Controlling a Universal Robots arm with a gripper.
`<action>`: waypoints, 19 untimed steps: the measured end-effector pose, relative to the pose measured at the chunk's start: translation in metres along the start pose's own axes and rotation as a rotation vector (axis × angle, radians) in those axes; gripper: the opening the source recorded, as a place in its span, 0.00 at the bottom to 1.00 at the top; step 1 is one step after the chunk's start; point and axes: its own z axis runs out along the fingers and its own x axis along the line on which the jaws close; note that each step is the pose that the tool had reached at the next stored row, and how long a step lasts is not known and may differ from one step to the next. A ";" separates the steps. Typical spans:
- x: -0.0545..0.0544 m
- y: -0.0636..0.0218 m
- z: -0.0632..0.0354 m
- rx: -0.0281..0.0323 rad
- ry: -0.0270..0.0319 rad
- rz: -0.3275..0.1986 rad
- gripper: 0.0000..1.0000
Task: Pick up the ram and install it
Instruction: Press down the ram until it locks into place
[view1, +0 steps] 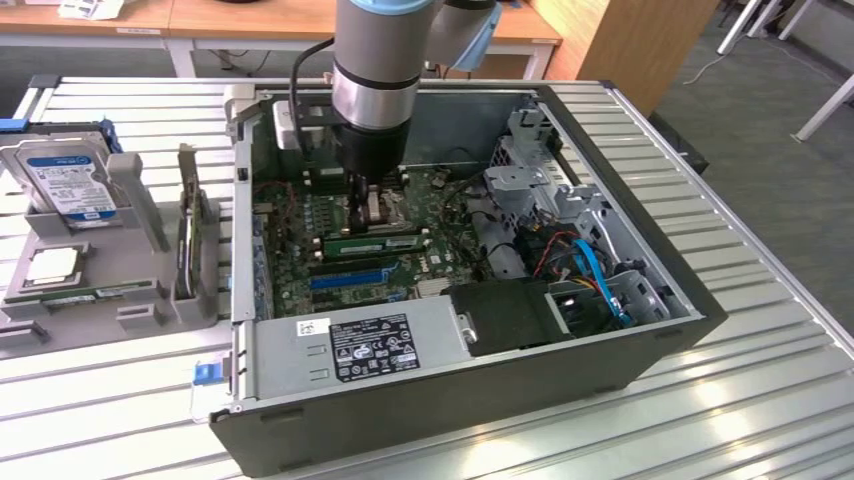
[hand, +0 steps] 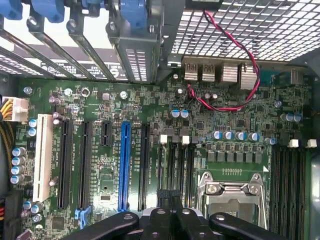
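Ram (view1: 372, 243) seated on motherboard (view1: 400, 265) inside open computer case (view1: 534, 385), fingers (hand: 172, 220) together above board, holding nothing

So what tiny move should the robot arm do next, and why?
Probably a small, straight push down. The gripper is low inside the computer case, and the green ram lies right by it, along the motherboard's black memory slots. Whether the ram is fully seated can't be told, so a gentle press seems the safest next move.
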 end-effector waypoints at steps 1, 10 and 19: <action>0.000 0.0000 0.0000 0.0000 0.0000 0.000 0.10; 0.000 0.0038 0.0001 0.0021 0.0000 0.000 0.10; 0.001 0.0040 0.0020 0.0020 0.0001 0.000 0.10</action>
